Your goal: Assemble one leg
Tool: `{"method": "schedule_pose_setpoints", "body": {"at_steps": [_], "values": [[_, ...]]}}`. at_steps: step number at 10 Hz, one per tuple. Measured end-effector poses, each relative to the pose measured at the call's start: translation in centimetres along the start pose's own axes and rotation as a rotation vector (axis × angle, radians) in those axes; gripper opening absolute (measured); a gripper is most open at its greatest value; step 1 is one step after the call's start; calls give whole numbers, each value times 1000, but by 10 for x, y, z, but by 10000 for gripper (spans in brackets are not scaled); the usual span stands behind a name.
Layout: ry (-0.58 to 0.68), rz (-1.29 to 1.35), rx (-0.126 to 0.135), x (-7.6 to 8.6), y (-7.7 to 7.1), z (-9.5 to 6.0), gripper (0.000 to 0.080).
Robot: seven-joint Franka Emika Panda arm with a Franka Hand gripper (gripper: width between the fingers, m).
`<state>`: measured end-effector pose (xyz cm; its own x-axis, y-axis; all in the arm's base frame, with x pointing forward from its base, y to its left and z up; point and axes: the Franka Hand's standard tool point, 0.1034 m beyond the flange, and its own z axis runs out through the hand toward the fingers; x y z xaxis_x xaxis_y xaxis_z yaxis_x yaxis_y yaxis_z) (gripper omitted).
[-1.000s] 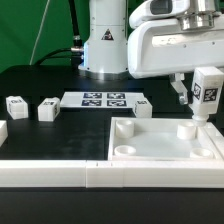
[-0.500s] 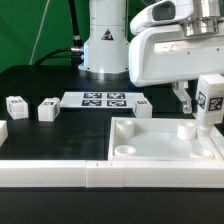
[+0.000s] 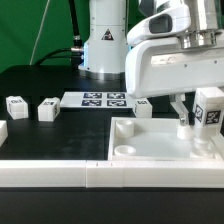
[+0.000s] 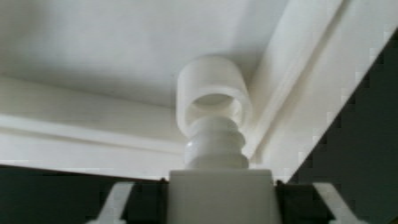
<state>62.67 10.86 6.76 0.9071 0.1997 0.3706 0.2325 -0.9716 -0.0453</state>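
My gripper (image 3: 198,115) is shut on a leg (image 3: 208,108), a white squarish post with a black-and-white tag, held upright over the near right corner of the large white tray-like piece (image 3: 150,140). In the wrist view the leg (image 4: 222,195) sits between my fingers (image 4: 121,203) and its threaded tip (image 4: 214,140) points at a round corner socket (image 4: 215,92) just beyond it. Whether the tip touches the socket I cannot tell. Other legs lie on the table: (image 3: 15,104), (image 3: 48,109), (image 3: 141,107).
The marker board (image 3: 103,99) lies flat at the back, in front of the arm's base (image 3: 102,45). Long white bars (image 3: 50,172) run along the front edge. The tray has a near left socket (image 3: 124,150).
The gripper with the leg has moved slightly lower, closer over the tray's near right corner socket.
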Motion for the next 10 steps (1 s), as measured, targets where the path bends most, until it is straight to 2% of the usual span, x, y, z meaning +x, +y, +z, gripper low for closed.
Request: {"method": "schedule_pose_setpoints", "body": {"at_steps": [5,9,10], "values": [[1,1,-1,-8,-1,15,291],[38,0,-10,-7,-1,16,291],[37,0,-10,-7,-1,16,389]]}}
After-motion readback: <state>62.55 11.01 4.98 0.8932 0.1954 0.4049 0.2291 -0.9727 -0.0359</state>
